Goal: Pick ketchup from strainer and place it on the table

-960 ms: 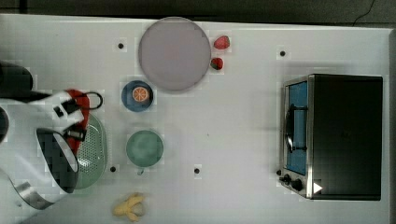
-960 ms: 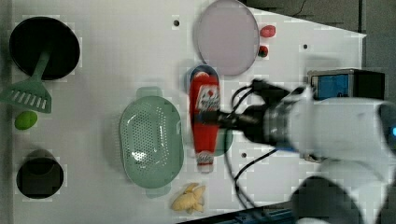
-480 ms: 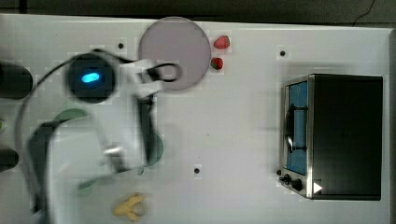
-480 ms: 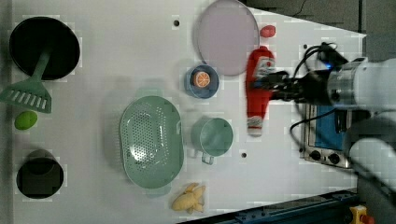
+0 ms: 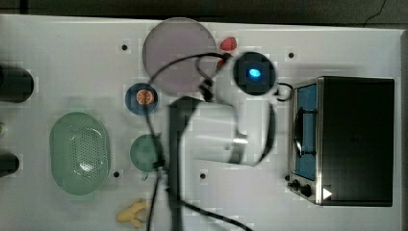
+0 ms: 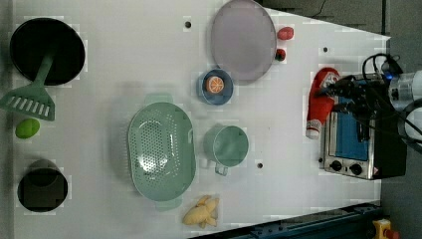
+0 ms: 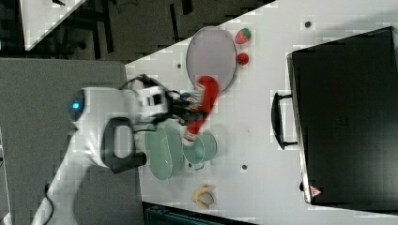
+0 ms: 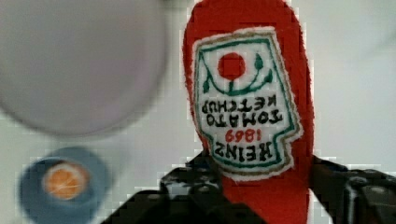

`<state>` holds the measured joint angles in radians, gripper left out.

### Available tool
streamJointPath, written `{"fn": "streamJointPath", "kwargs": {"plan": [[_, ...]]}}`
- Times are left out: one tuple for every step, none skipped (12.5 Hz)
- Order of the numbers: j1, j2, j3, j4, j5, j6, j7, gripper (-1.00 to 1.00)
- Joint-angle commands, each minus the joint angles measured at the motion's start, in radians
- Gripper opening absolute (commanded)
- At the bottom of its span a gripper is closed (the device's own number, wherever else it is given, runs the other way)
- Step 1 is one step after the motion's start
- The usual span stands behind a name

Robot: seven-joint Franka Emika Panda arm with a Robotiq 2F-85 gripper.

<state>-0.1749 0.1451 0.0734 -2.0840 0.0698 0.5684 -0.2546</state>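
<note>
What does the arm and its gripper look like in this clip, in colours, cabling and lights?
The arm has glossy white rounded shells with dark grey to black sections at the joints. A round cap glows with a small blue light. Black cables loop loosely along the links. The gripper is black and blocky, with dark fingers.

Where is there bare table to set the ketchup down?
Left view: bare table between the green cup and the toaster oven, under the ketchup. Crowded around the strainer, blue bowl and plate.
</note>
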Motion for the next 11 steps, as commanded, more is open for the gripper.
{"fn": "streamJointPath", "kwargs": {"plan": [[0.035,-0.019,0.004,-0.104,-0.002,0.032,-0.095,0.17],[0.035,-0.017,0.0,-0.145,-0.002,0.086,-0.095,0.17],[0.036,-0.01,0.0,-0.184,-0.002,0.15,-0.095,0.17],[0.036,0.002,0.0,-0.218,-0.002,0.21,-0.095,0.17],[0.037,0.02,0.0,-0.246,-0.004,0.264,-0.095,0.17],[0.037,0.046,-0.001,-0.261,-0.017,0.308,-0.095,0.17],[0.037,0.075,-0.001,-0.266,-0.035,0.346,-0.095,0.23],[0.037,0.108,-0.002,-0.268,-0.051,0.376,-0.095,0.41],[0.037,0.143,-0.002,-0.267,-0.057,0.403,-0.095,0.63],[0.037,0.17,-0.002,-0.267,-0.057,0.435,-0.095,0.85],[0.037,0.181,-0.002,-0.265,-0.057,0.458,-0.095,0.99]]}}
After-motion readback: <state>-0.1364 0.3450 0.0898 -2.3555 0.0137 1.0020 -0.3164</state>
